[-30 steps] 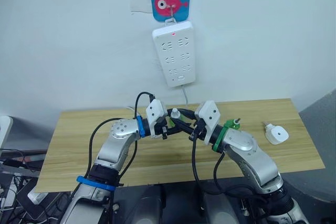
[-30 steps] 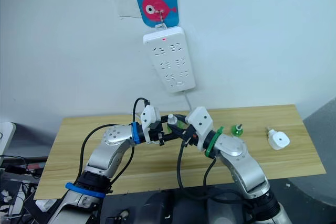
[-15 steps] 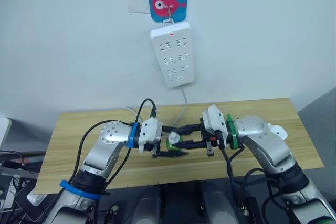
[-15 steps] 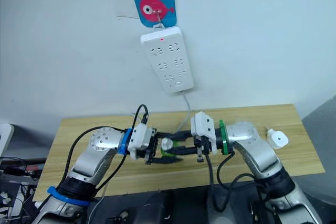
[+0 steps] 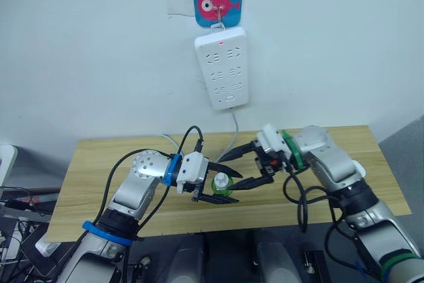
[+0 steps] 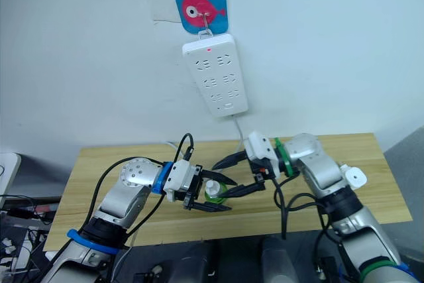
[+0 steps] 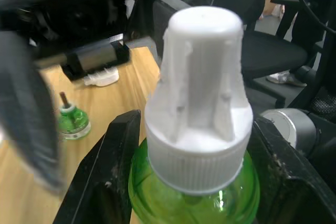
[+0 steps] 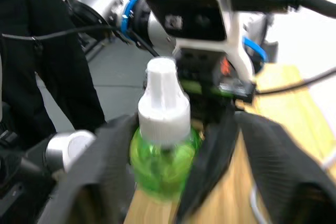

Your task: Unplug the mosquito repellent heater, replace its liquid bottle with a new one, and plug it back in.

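Arms are meeting over the middle of the wooden table [image 5: 99,164], and you are reaching each one inward, elbows out. Your left gripper [image 5: 217,187] is clamping the green liquid bottle [image 5: 221,184] by its body, white cap [image 7: 202,77] pointing up. Your right gripper [image 5: 242,168] is spread wide, its fingers straddling the bottle without touching it. The mosquito repellent heater [image 6: 354,176] is lying on the table behind your right forearm, well apart from the power strip [image 5: 222,67] on the wall. Another green bottle [image 7: 72,120] is standing on the table.
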Available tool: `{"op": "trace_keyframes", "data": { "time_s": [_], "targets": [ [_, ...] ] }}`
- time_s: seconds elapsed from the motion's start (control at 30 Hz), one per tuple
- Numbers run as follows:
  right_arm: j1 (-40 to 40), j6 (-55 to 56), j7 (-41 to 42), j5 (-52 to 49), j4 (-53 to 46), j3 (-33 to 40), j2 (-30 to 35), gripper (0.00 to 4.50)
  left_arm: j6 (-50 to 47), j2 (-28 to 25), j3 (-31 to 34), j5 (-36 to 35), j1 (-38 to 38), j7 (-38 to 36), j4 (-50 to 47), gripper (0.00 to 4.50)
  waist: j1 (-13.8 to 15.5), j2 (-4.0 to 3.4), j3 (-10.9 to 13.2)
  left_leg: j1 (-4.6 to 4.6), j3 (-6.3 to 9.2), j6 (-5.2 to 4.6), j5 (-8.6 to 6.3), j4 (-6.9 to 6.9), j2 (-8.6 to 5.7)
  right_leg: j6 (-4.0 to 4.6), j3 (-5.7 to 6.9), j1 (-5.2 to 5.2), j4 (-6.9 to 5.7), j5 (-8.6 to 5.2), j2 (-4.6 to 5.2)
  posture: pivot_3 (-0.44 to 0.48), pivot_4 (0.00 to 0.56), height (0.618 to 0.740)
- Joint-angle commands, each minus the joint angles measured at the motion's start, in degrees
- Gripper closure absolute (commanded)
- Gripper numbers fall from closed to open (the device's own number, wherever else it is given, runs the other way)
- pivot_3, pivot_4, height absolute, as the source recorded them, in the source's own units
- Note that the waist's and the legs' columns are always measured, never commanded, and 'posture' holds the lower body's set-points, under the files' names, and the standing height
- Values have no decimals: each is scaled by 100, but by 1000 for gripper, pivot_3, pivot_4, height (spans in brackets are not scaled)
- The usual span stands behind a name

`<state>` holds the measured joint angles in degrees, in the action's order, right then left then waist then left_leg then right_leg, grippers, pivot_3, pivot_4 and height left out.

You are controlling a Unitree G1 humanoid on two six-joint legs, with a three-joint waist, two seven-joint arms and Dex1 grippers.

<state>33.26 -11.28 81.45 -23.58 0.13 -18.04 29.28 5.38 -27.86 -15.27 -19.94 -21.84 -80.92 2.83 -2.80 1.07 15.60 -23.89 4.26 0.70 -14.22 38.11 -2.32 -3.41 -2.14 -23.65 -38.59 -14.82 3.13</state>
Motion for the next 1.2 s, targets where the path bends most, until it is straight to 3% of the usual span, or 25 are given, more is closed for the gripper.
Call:
{"op": "trace_keyframes", "data": {
  "time_s": [0.03,0.13,0.27,0.5,0.87,1.2],
  "targets": [
    [-365,-256,-378,-171,-749,460,256,38,-12,18,264,30,-1,373,69,2224,-3,0,0,1,0,0,0,0,0,0,0,0,-3,0,0,-47,241,740],
    [-724,-417,-918,-94,-1231,653,308,38,-94,31,341,65,23,633,92,2224,-39,0,0,3,-1,0,0,-1,2,0,-3,-1,-8,0,-2,-50,236,740],
    [-1193,-1068,-2342,245,-2094,716,36,38,-257,191,483,146,-1,1226,110,2224,-38,1,-1,0,-1,1,1,-3,3,1,-4,-10,-16,-1,-2,-49,228,740],
    [-1384,-1466,-3335,516,-2615,409,-424,38,-373,190,522,143,109,1433,-52,2224,-40,2,-3,-1,-6,7,4,-2,1,1,-10,-16,-24,-1,-2,-64,218,740],
    [-1098,-1175,-3771,971,-1994,51,-916,38,-406,244,412,124,132,1334,-139,2224,-47,6,-6,-1,-10,10,6,-3,0,1,-11,-19,-24,-1,-4,-65,214,740],
    [-1119,-1139,-3778,957,-1846,330,-748,38,-529,182,448,77,315,1310,-346,2224,-47,6,-6,-1,-11,10,6,-3,0,1,-13,-19,-25,-1,-4,-67,228,740]
  ]
}}
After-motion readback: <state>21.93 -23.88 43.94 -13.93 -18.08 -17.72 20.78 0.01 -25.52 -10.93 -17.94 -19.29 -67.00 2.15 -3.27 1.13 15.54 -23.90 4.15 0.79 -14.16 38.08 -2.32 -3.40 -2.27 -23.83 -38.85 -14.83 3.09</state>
